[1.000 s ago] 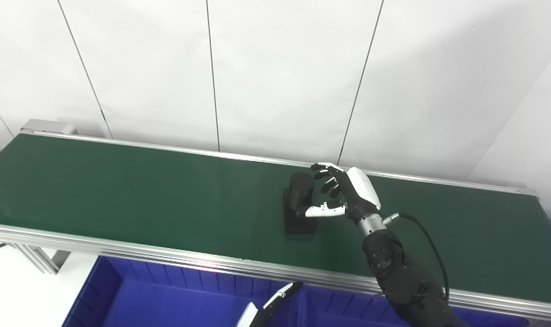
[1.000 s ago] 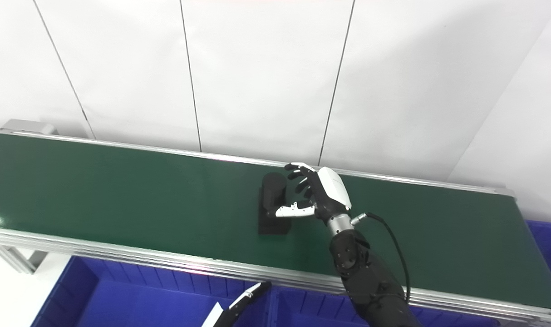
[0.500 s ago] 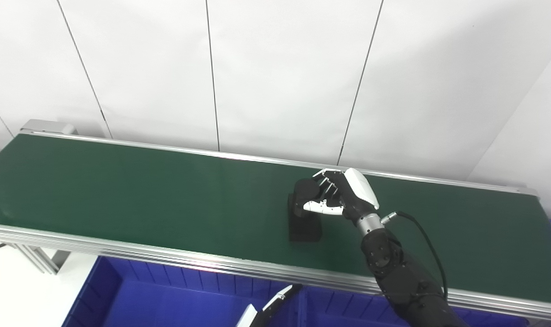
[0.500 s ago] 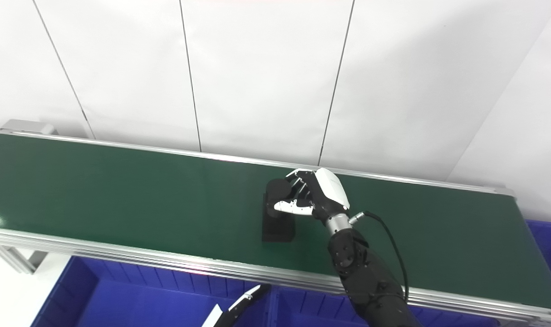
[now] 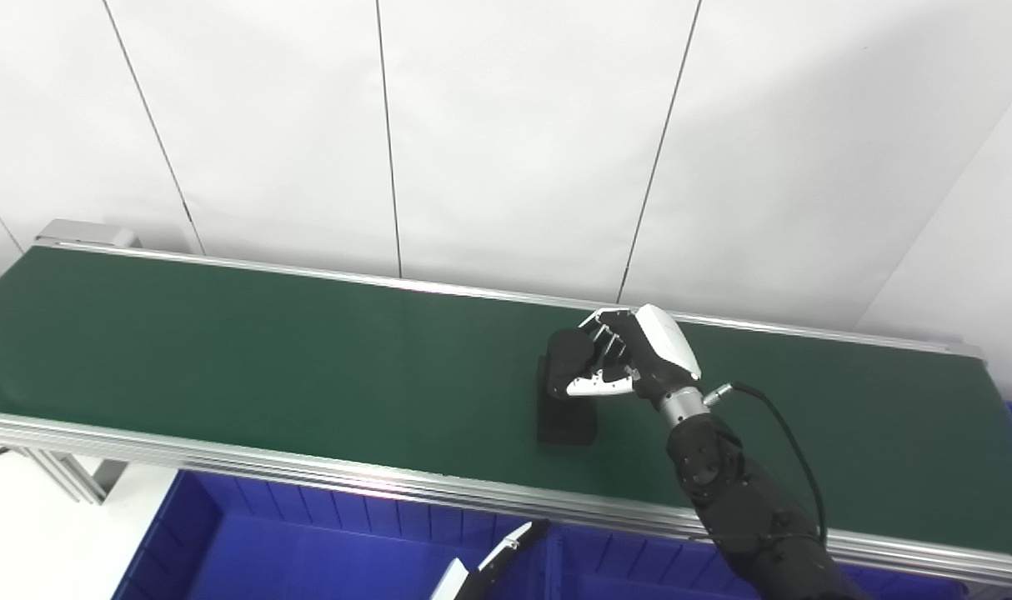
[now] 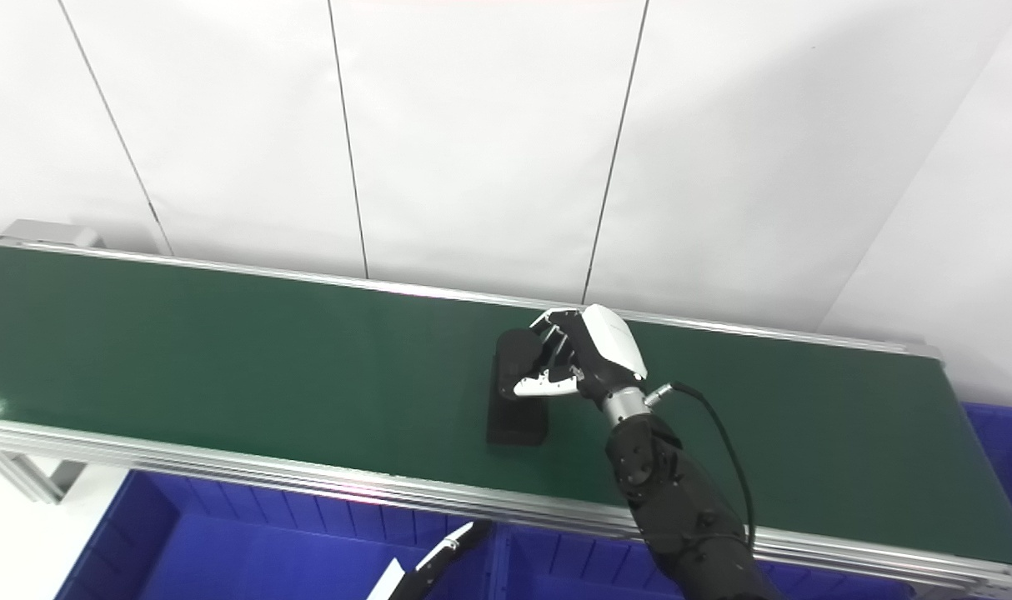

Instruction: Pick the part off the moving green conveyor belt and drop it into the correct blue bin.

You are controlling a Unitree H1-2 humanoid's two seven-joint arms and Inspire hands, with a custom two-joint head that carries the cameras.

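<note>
One black part (image 5: 566, 400) – unlabelled – gripped by right hand (image 5: 631, 367) on belt (image 5: 222, 350).

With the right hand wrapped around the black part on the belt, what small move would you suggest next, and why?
Probably a short lift straight up. The right hand has its fingers and thumb closed around the upright cylinder of the black part, yet the part's base appears to rest on the green conveyor belt. Raising it should clear the belt before carrying it toward a blue bin below the near edge.
</note>
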